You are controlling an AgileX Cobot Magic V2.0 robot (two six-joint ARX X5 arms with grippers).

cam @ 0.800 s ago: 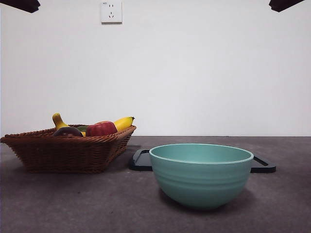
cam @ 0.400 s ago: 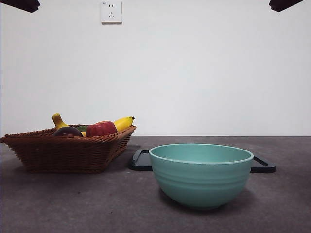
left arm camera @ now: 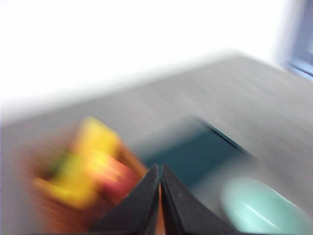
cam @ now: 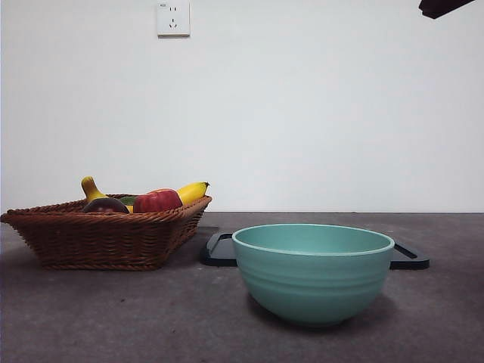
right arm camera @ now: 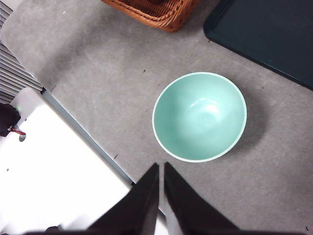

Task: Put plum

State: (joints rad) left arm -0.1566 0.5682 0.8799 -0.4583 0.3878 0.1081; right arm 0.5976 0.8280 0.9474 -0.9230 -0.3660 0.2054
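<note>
Plum sits low in the wicker basket, only its dark top peeking over the rim beside the red apple. Left gripper shows jaws pressed together, empty, its view badly smeared. Right gripper hangs above the teal bowl, jaws closed on nothing.

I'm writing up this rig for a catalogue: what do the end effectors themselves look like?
Both look alike: the left end effector and right end effector each have two plain matte black jaws, wedge-shaped and tapering to thin tips. No cables, labels or markings show on them.
</note>
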